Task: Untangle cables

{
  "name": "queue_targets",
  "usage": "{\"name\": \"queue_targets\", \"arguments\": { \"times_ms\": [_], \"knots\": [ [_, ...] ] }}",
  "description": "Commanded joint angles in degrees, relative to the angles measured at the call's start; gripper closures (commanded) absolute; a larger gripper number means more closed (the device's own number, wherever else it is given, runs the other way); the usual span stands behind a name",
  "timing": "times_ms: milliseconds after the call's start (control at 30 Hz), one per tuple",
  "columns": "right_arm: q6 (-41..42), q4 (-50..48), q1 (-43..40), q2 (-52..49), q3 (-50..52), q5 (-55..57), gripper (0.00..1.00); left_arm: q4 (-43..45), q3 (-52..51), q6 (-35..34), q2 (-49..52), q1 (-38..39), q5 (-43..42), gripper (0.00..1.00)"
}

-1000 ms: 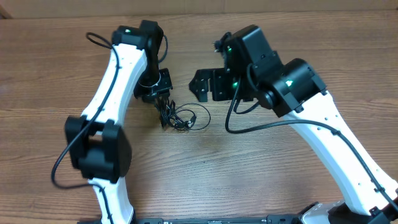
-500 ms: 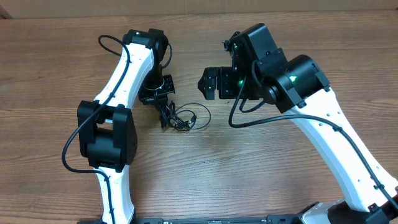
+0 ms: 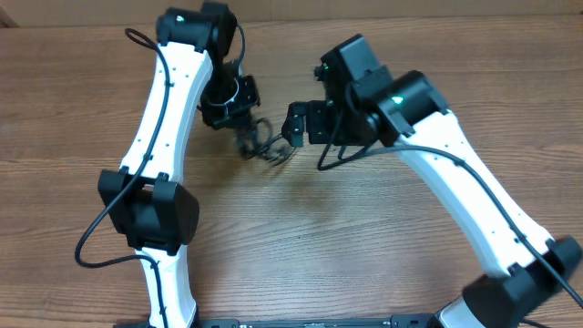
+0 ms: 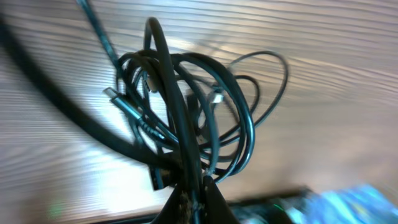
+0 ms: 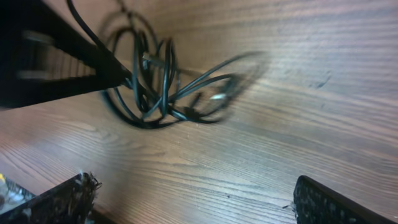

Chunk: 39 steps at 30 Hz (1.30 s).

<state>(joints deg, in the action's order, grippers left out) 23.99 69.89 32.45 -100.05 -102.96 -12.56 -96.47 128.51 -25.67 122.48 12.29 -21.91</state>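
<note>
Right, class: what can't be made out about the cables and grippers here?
Overhead: cables too small to count strands or plugs.
Left wrist: motion blur smears them; left gripper cut by the bottom edge.
Right wrist: right gripper mostly cut by the bottom edge; the blurred left gripper covers part of the cables.

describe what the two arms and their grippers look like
Both the left arm and right arm have white tubular links, chunky black joint housings with small green lights, and loose black cables looping alongside. The left gripper and right gripper are black, two-fingered.
</note>
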Motion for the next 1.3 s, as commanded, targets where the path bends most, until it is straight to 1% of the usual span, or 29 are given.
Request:
{"name": "queue_targets", "arguments": {
  "times_ms": [0,133,200,267,333,400,467,500,533,667,867,933,967,1000,1033,1100,1167,1200,1233,1267],
  "knots": [
    [0.0,-0.1,1.1,-3.0,0.3,-1.7,0.00,-0.3,2.9,-1.1,-2.8,-0.5,-11.6,0.96],
    [0.0,-0.6,1.2,-4.6,0.3,-1.0,0.00,-0.3,2.9,-1.5,-2.8,-0.5,-11.6,0.96],
    [0.3,-1.0,0.9,-4.8,0.3,1.9,0.00,-0.3,2.9,-1.5,-2.8,-0.5,-11.6,0.96],
    [2.5,-1.2,0.3,-4.8,0.3,4.5,0.00,-0.3,2.9,-1.1,-2.8,-0.5,-11.6,0.96],
    [3.2,-1.9,-0.5,-4.8,0.3,4.8,0.00,-0.3,2.9,-0.4,-2.8,-0.5,-11.6,0.96],
    [3.2,-2.6,-1.0,-4.9,0.3,4.8,0.09,-0.3,2.9,-0.5,-2.8,-0.3,-11.6,0.96],
    [3.2,-3.3,-1.0,-5.5,0.5,4.8,0.25,-0.3,2.9,-0.4,-2.8,-0.3,-12.2,0.96],
    [3.3,-3.4,-1.0,-5.7,0.6,4.8,0.30,-0.3,2.9,-0.5,-2.8,-0.3,-12.3,0.96],
    [3.3,-3.6,-1.0,-6.3,0.8,4.8,0.34,-0.3,2.9,-0.5,-2.8,-0.3,-12.3,0.96],
    [3.3,-5.3,-0.5,-8.2,1.8,4.6,0.34,-0.3,2.9,-0.5,-2.8,-0.3,-12.7,0.96],
    [3.2,-8.3,-0.5,-11.2,2.1,-0.6,0.45,-0.3,2.9,0.0,-2.8,-0.3,-12.6,0.96],
    [3.2,-8.6,-0.5,-11.8,2.2,-0.3,0.57,-0.3,2.9,0.2,-2.8,-0.3,-12.6,0.96],
    [3.0,-8.6,-0.5,-12.0,2.2,-0.3,0.64,-0.3,2.9,0.4,-2.8,-0.3,-12.6,0.96],
    [3.0,-8.6,-0.5,-12.2,2.2,0.1,0.78,-0.3,2.9,0.4,-2.8,-0.3,-12.4,0.96],
    [3.0,-8.4,-0.6,-12.2,2.2,0.8,0.94,-0.3,2.9,0.4,-2.8,-0.3,-12.0,0.96],
    [3.2,-7.7,-0.7,-12.2,2.3,4.5,0.96,-0.3,2.9,0.4,-2.8,-0.3,-10.0,0.96],
    [6.8,-5.7,-0.7,-12.2,2.3,12.0,0.96,-0.3,2.9,-1.0,-2.8,-0.7,-3.9,0.96],
    [8.9,-4.3,-0.8,-12.2,2.3,15.7,0.96,-0.4,2.9,-3.1,-2.8,-0.9,1.4,0.96],
    [11.3,-2.1,-1.1,-12.2,2.4,20.8,0.96,-0.3,2.8,-9.4,-2.8,-1.1,14.7,0.96],
    [11.8,-1.3,-1.3,-12.2,2.5,22.1,0.96,-0.3,2.5,-12.2,-2.8,-1.1,20.4,0.96]
  ]
}}
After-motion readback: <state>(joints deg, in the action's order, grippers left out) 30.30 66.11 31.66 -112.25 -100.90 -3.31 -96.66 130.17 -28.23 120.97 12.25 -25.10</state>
